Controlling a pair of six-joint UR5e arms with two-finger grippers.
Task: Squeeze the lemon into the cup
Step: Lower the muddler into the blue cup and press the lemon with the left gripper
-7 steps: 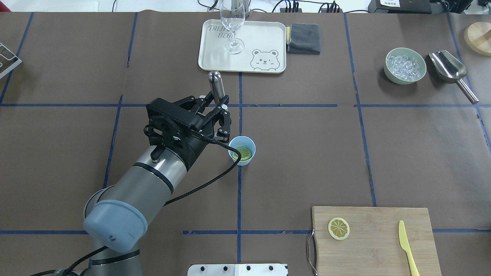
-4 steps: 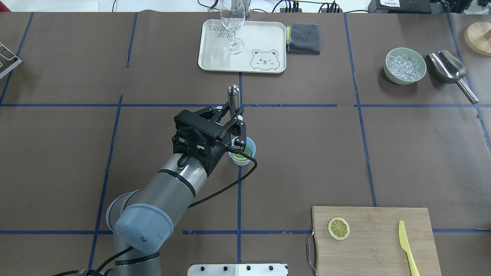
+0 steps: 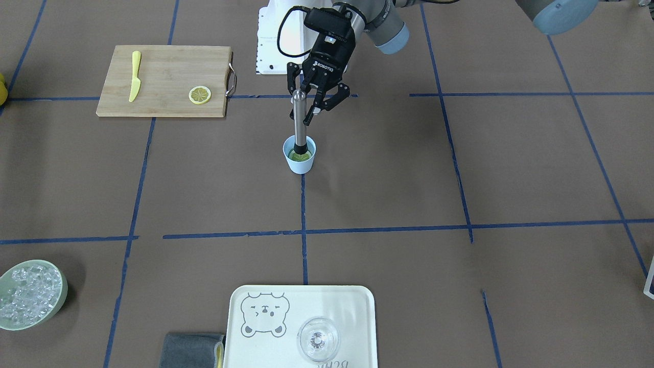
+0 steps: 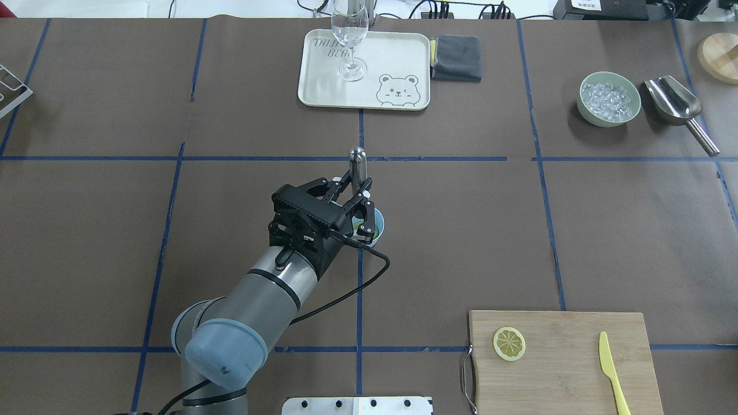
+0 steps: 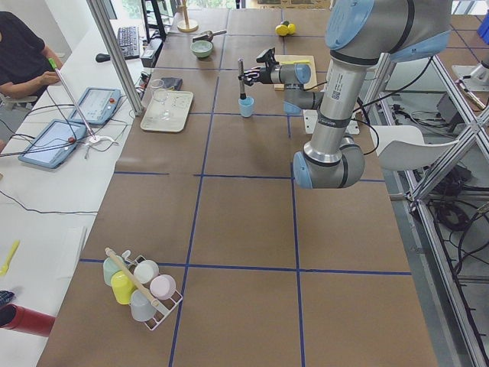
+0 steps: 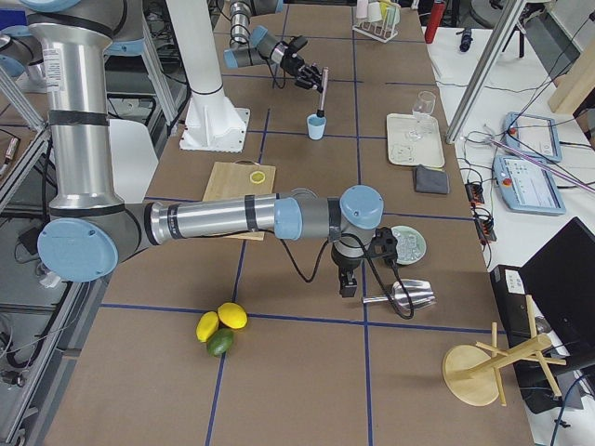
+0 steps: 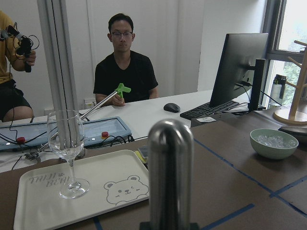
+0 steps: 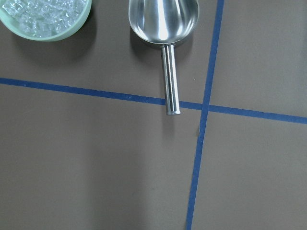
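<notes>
From my station I see the left hand (image 3: 305, 105) clamped on the upper part of a steel muddler (image 3: 300, 125), fingers closed against its shaft. The muddler stands close to upright with its dark lower end down inside the cup (image 3: 300, 162). The light-blue cup sits near the middle of the bench, a little toward the robot's edge, on a blue tape line. A lemon slice (image 3: 306, 157) lies in the bottom of the cup, under the muddler's tip, and looks greenish-yellow. A second lemon slice (image 3: 200, 94) lies flat on the cutting board (image 3: 163, 76) at the robot's edge, toward the bench's right end, with a yellow knife (image 3: 135, 74) on the same board, well apart from it. The right hand (image 6: 384, 253) hangs over the right end of the bench near the operators' edge, above a metal scoop (image 8: 165, 24) and beside the bowl of ice (image 8: 48, 19). Its fingers are apart.
</notes>
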